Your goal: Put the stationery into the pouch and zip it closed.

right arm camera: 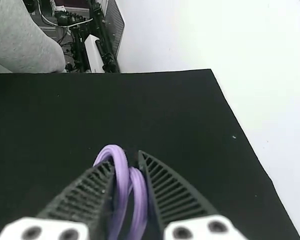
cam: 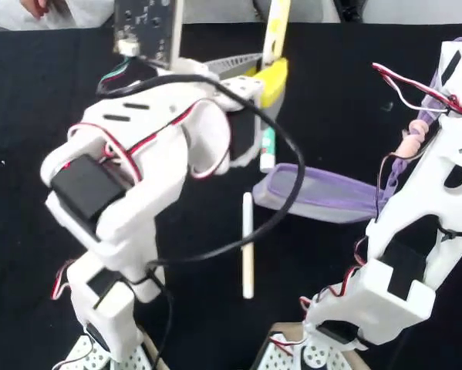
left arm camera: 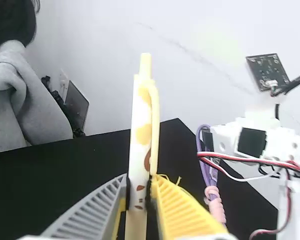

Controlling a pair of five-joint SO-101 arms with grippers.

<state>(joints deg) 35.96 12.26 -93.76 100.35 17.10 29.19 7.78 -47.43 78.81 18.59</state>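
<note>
My left gripper (left arm camera: 138, 187) is shut on a pale yellow pen (left arm camera: 142, 130) with brown marks, which stands upright between the grey and yellow fingers. From above, the left gripper (cam: 263, 77) holds this pen (cam: 275, 29) over the far middle of the table. The purple mesh pouch (cam: 323, 193) hangs tilted just right of it, mouth toward the left arm. My right gripper (right arm camera: 125, 167) is shut on the pouch's purple cord (right arm camera: 120, 187). That cord (cam: 408, 150) runs up along the right arm (cam: 416, 254). A white pen (cam: 247, 247) lies on the black table. A green-and-white stick (cam: 268, 150) shows below the left gripper.
The table is covered in black cloth (cam: 30, 108). A circuit board is mounted on my left arm, with a black cable (cam: 292, 154) looping across the middle. A person in a grey sleeve (left arm camera: 24, 100) sits beyond the table.
</note>
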